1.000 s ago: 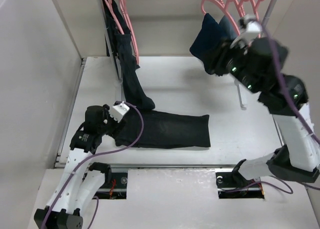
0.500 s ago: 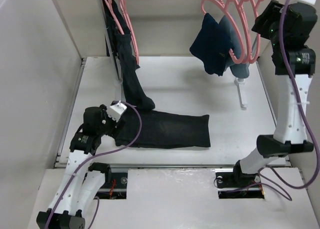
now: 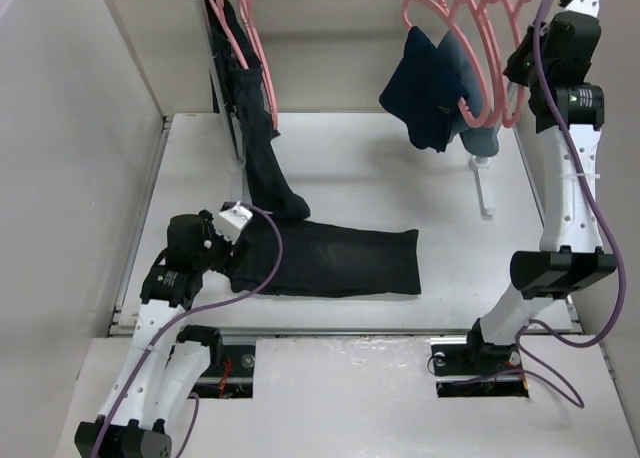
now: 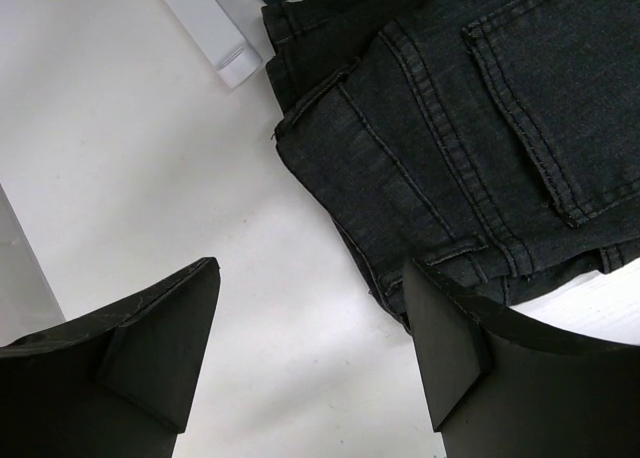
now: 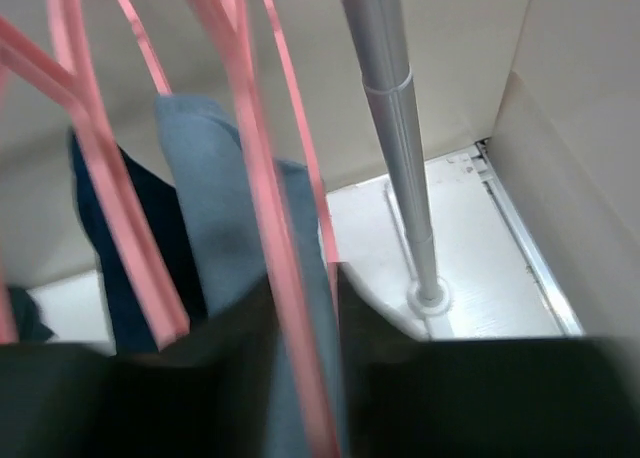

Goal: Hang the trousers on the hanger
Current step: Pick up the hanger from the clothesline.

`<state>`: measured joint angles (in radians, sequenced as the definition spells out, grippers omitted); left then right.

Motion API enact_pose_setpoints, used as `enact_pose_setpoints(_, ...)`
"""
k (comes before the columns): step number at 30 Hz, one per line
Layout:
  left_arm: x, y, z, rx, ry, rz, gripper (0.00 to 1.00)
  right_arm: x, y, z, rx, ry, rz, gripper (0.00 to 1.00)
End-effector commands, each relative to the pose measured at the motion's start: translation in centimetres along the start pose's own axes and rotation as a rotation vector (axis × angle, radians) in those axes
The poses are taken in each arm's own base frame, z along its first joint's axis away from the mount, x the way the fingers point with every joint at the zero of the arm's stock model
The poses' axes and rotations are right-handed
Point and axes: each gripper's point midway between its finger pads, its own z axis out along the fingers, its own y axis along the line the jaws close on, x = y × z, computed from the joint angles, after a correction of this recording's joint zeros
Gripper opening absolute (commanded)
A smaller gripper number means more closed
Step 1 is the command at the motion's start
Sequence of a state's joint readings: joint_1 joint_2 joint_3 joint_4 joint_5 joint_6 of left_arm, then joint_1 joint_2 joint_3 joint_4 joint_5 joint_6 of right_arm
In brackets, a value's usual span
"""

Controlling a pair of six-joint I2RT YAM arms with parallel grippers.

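Nearest, at about 8 o'clock in the overhead view: left gripper (image 4: 310, 298), fingers spread wide, poised above the white table (image 3: 400, 168) at the waistband end of the long black fabric trousers (image 3: 330, 260). Grips nothing, with one finger over bare table and the other over the waistband corner. Trousers flat across the near half of the table, from 8 o'clock towards 4 o'clock, back pocket and belt loop facing up, lifted nowhere.

Further back, at 11 o'clock: another black pair (image 3: 255, 128) draped from a rack, its lower end reaching the table beside the waistband.

Farthest, at 1 to 2 o'clock: right gripper (image 5: 300, 398) raised among the hanging clothes, a thin pink plastic hanger (image 5: 262, 228) running between its fingers. Too blurred there to tell whether clamped on it or merely straddling it. Behind it, a grey-blue garment (image 5: 215, 208) and a silver metal pole (image 5: 395, 128).

Judged early in the task: hanger not brought down, trousers ungrasped. Left to do: fetching the hanger, lifting the trousers, draping them over its bar.
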<state>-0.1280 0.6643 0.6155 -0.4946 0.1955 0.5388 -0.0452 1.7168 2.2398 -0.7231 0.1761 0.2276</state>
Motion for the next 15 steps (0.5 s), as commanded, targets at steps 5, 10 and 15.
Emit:
enact_pose_setpoints(5,-0.6,0.2,0.1,-0.007,-0.032,-0.016,0.71,-0.9,0.2,-0.7,-0.057,-0.048,0.01,0.04)
enact_pose_setpoints(10,-0.6,0.2,0.1,-0.007,-0.032,-0.016,0.71,-1.5,-0.8,-1.3,-0.019,-0.077,-0.062,0.0)
enact_pose_setpoints(15,-0.4,0.1,0.1,-0.003,-0.024,-0.017,0.71,-4.0,-0.7,-4.9,-0.018,-0.163,-0.154,0.0)
